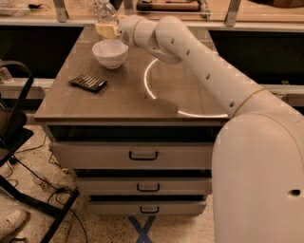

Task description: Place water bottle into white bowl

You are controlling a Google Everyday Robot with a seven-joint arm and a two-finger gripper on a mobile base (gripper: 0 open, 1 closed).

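The white bowl (110, 53) stands on the wooden table top at the far left. My gripper (107, 30) is just above the bowl's far rim, at the end of the white arm reaching in from the right. It is shut on the water bottle (105, 11), a clear bottle that sticks up above the yellowish fingers (105, 31). The bottle's top runs out of view at the frame's upper edge. Its lower part is hidden by the fingers.
A flat dark rectangular object (88, 83) lies on the table (123, 102) in front of and left of the bowl. A bright ring of light marks the table's middle. Drawers sit below the top. A black stand and cables are on the floor at left.
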